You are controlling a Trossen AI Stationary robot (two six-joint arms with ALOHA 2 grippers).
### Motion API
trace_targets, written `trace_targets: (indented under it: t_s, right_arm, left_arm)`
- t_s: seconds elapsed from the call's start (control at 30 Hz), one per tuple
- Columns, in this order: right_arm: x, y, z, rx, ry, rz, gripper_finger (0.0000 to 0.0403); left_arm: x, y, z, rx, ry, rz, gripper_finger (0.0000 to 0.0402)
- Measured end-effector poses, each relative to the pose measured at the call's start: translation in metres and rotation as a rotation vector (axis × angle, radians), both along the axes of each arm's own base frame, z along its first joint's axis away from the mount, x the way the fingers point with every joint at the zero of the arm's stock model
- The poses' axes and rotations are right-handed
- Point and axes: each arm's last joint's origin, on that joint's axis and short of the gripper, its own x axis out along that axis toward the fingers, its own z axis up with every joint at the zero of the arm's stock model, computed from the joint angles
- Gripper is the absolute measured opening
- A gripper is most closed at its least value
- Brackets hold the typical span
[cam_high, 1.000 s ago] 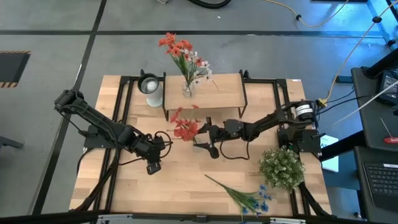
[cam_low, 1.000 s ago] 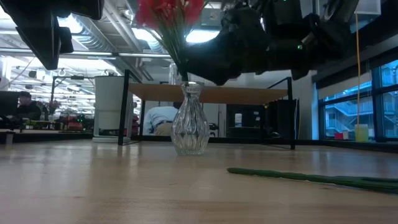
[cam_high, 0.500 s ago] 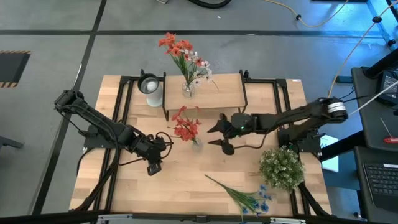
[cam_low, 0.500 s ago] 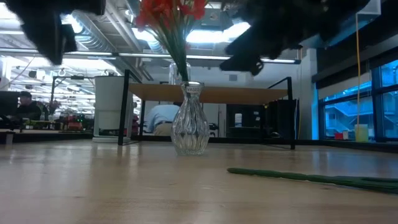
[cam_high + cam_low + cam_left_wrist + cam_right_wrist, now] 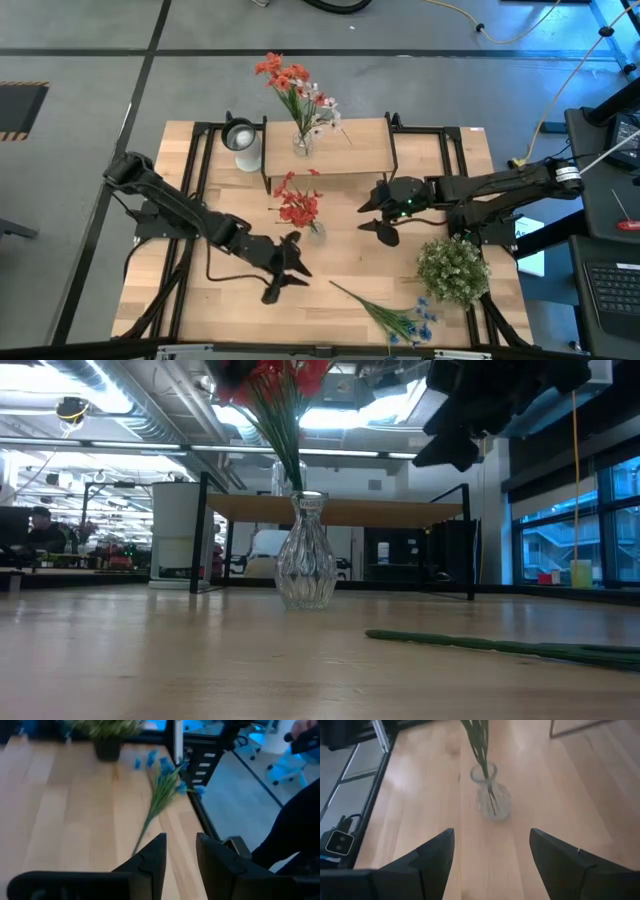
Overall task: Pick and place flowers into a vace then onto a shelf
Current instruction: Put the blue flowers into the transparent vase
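My right gripper point(image 5: 376, 213), fingers spread wide and empty, has drawn back from the glass vase point(image 5: 316, 232) of red flowers point(image 5: 298, 205) at mid-tabletop. My left gripper point(image 5: 287, 270), fingers narrowly parted and holding nothing, has swung toward the blue flowers point(image 5: 392, 317) lying by the near edge. A second filled vase point(image 5: 301, 143) stands on the shelf point(image 5: 360, 148) at the far edge.

A ribbed, glossy clear-glass vase point(image 5: 305, 552) stands on the smooth, pale wood-plank counter point(image 5: 200, 310) with a soft sheen, near a light-wood shelf point(image 5: 350, 150) on thin matt black metal legs, while both arms' fingers point(image 5: 427, 865) look matt dark plastic.
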Motion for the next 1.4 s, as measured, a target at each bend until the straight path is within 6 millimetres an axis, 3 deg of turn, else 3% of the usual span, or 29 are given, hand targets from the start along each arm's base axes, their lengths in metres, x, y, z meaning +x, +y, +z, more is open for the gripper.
trace_targets:
  t_s: [0.23, 0.37, 0.47, 0.7, 0.83, 1.0, 1.13, 1.23, 1.4]
  right_arm:
    - [-0.004, 0.000, -0.005, 0.017, 0.072, -0.015, 0.0260]
    - [-0.017, 0.001, -0.009, 0.106, 0.197, -0.035, 0.0260]
    - [-0.031, 0.004, -0.011, 0.168, 0.319, -0.080, 0.0260]
    - [-0.057, 0.017, -0.005, 0.273, 0.425, -0.153, 0.0260]
    - [-0.067, 0.024, 0.000, 0.317, 0.442, -0.162, 0.0260]
    - [-0.074, 0.032, 0.004, 0.357, 0.447, -0.158, 0.0260]
    - [-0.076, 0.037, 0.004, 0.379, 0.459, -0.162, 0.0260]
    - [-0.076, 0.039, 0.004, 0.381, 0.462, -0.157, 0.0260]
    - [-0.077, 0.040, 0.004, 0.379, 0.462, -0.157, 0.0260]
  left_arm:
    - [0.040, -0.036, 0.033, 0.200, -0.163, -0.142, 0.0100]
    - [0.060, -0.039, 0.035, 0.359, -0.138, -0.110, 0.0101]
    - [0.076, -0.040, 0.031, 0.371, -0.126, -0.096, 0.0115]
    - [0.110, -0.056, 0.018, 0.272, -0.319, -0.071, 0.0181]
    - [0.126, -0.062, -0.001, 0.297, -0.433, -0.096, 0.0214]
    - [0.140, -0.054, -0.046, 0.351, -0.279, -0.095, 0.0226]
    - [0.148, -0.045, -0.076, 0.294, -0.161, -0.080, 0.0221]
    - [0.155, -0.043, -0.082, 0.277, -0.089, -0.091, 0.0218]
    - [0.169, -0.049, -0.072, 0.411, 0.027, -0.144, 0.0216]
